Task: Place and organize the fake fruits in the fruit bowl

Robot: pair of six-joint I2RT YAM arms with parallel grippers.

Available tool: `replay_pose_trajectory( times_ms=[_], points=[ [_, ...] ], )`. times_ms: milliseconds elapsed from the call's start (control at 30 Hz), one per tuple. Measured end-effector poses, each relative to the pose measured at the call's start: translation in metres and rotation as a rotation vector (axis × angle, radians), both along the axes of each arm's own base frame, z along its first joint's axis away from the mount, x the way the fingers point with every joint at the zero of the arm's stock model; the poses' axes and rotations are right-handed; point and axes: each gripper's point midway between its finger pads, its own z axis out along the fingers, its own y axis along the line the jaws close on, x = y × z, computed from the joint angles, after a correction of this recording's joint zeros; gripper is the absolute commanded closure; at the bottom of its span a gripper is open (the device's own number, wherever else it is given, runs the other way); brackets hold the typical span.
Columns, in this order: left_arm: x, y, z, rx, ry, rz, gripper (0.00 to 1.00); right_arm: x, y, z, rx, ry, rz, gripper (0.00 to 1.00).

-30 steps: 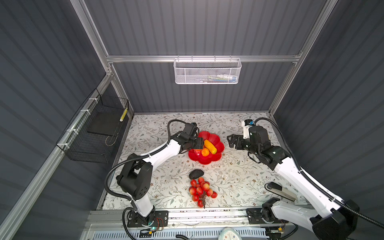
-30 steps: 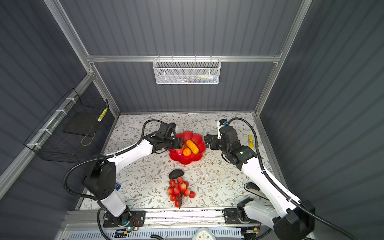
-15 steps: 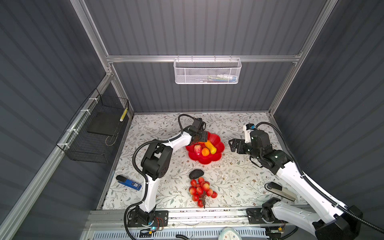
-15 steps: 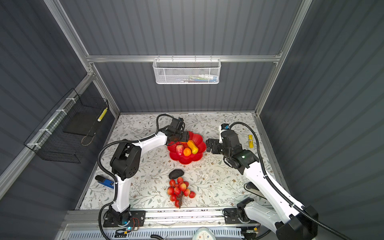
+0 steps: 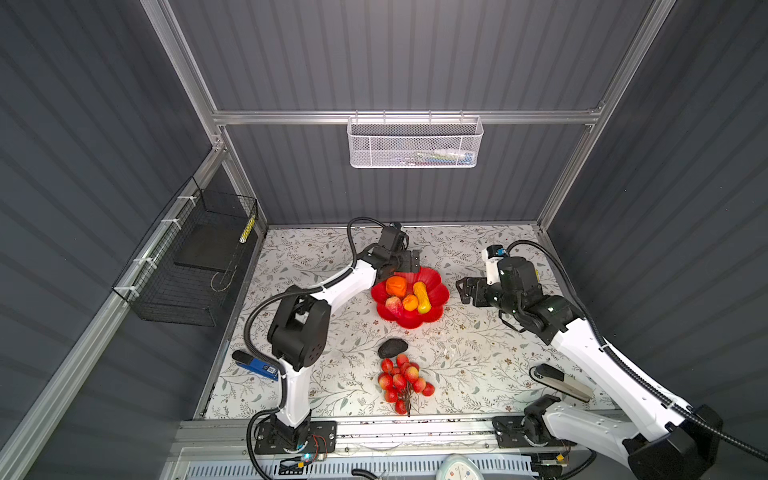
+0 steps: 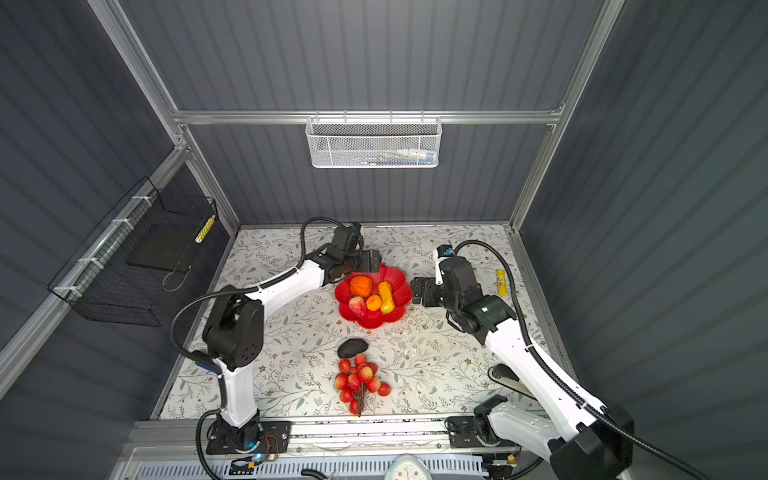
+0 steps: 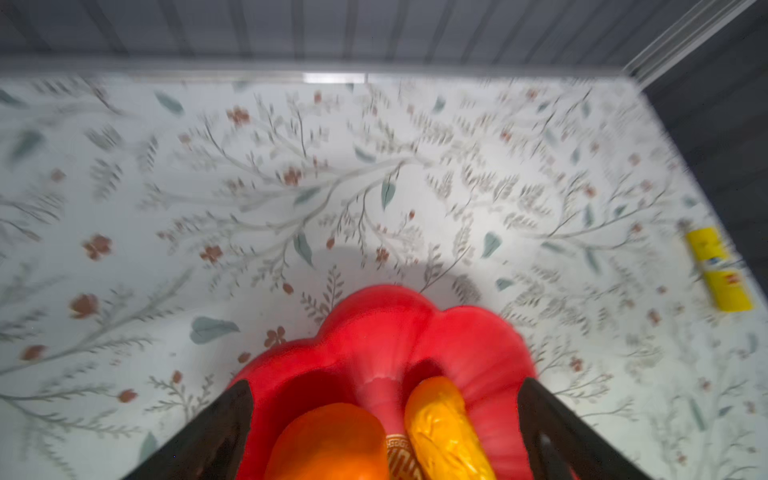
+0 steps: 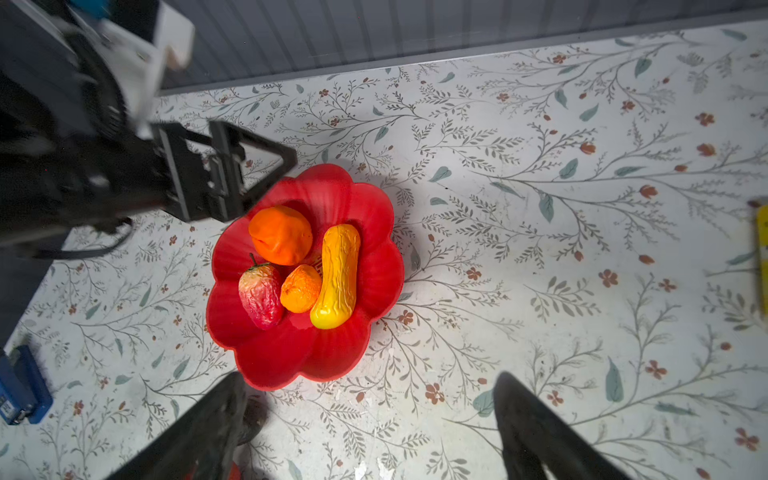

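Observation:
The red flower-shaped fruit bowl (image 5: 415,322) (image 6: 374,322) (image 8: 286,365) holds an orange persimmon (image 5: 396,286) (image 8: 280,235), yellow gourd-shaped piece (image 5: 422,297) (image 8: 336,276), small orange fruit (image 5: 410,302) (image 8: 300,289) and strawberry (image 5: 393,306) (image 8: 261,295). A dark avocado (image 5: 392,347) and a bunch of red berries (image 5: 401,380) lie on the table nearer the front. My left gripper (image 5: 409,262) (image 7: 384,386) is open above the bowl's far-left rim, holding nothing. Right of the bowl, my right gripper (image 5: 467,291) (image 8: 369,384) is open and empty.
A white mesh basket (image 5: 413,143) hangs on the back wall and a black wire basket (image 5: 195,257) on the left wall. A blue tool (image 5: 257,368) lies front left, a yellow stick (image 6: 501,281) far right, a black-and-grey tool (image 5: 561,380) front right.
My left gripper has opened wide and drawn back to the bowl's far rim, and the persimmon now lies uncovered in the bowl. My right arm has shifted slightly away from the bowl.

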Motion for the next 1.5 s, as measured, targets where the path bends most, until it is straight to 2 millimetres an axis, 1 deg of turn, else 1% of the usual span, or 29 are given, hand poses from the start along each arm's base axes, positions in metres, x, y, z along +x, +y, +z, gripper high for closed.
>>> replay_pose_trajectory(
  times_ms=[67,100,133,167,200,233,267,300,333,367,467,533,567,667,767,1033,1167,1367,1433,1500],
  points=[
    [-0.009,0.019,0.047,-0.037,-0.107,0.04,0.0,-0.004,0.022,-0.001,-0.041,-0.002,0.083,0.11],
    [-0.016,0.032,0.066,-0.051,-0.153,0.063,0.0,-0.008,0.036,-0.004,-0.063,-0.001,0.131,0.12],
    [-0.025,0.049,0.084,-0.063,-0.198,0.094,0.0,-0.014,0.05,-0.008,-0.083,0.005,0.183,0.13],
    [-0.034,0.068,0.098,-0.071,-0.239,0.129,0.0,-0.021,0.064,-0.015,-0.105,0.015,0.238,0.14],
    [-0.043,0.085,0.106,-0.077,-0.266,0.161,0.0,-0.028,0.075,-0.022,-0.125,0.025,0.282,0.15],
    [-0.054,0.107,0.11,-0.075,-0.29,0.205,0.0,-0.037,0.088,-0.031,-0.148,0.04,0.336,0.16],
    [-0.067,0.128,0.109,-0.067,-0.305,0.247,0.0,-0.045,0.1,-0.039,-0.168,0.052,0.385,0.17],
    [-0.077,0.144,0.106,-0.062,-0.313,0.281,0.0,-0.053,0.109,-0.046,-0.187,0.062,0.428,0.17],
    [-0.09,0.166,0.096,-0.048,-0.31,0.328,0.0,-0.062,0.12,-0.055,-0.208,0.076,0.477,0.18],
    [-0.102,0.18,0.087,-0.037,-0.305,0.36,0.0,-0.071,0.13,-0.063,-0.228,0.089,0.524,0.19],
    [-0.134,0.211,0.054,0.017,-0.27,0.417,0.0,-0.094,0.152,-0.09,-0.289,0.133,0.639,0.2],
    [-0.146,0.225,0.04,0.055,-0.245,0.448,0.0,-0.104,0.16,-0.106,-0.323,0.158,0.691,0.22],
    [-0.151,0.231,0.036,0.066,-0.239,0.463,0.0,-0.107,0.163,-0.114,-0.341,0.171,0.713,0.22],
    [-0.162,0.241,0.031,0.068,-0.229,0.49,0.0,-0.11,0.17,-0.133,-0.391,0.202,0.75,0.25],
    [-0.167,0.245,0.03,0.055,-0.23,0.504,0.0,-0.106,0.179,-0.144,-0.418,0.215,0.768,0.27],
    [-0.168,0.245,0.027,0.05,-0.218,0.512,0.0,-0.093,0.201,-0.154,-0.442,0.21,0.788,0.32],
    [-0.17,0.247,0.026,0.058,-0.211,0.513,0.0,-0.091,0.205,-0.163,-0.458,0.22,0.8,0.32],
    [-0.173,0.25,0.03,0.056,-0.223,0.521,0.0,-0.092,0.206,-0.181,-0.485,0.257,0.812,0.28],
    [-0.174,0.251,0.03,0.058,-0.223,0.524,0.0,-0.091,0.206,-0.186,-0.492,0.268,0.812,0.3],
    [-0.175,0.251,0.029,0.062,-0.219,0.525,0.0,-0.091,0.208,-0.19,-0.498,0.276,0.813,0.35]
  ],
)
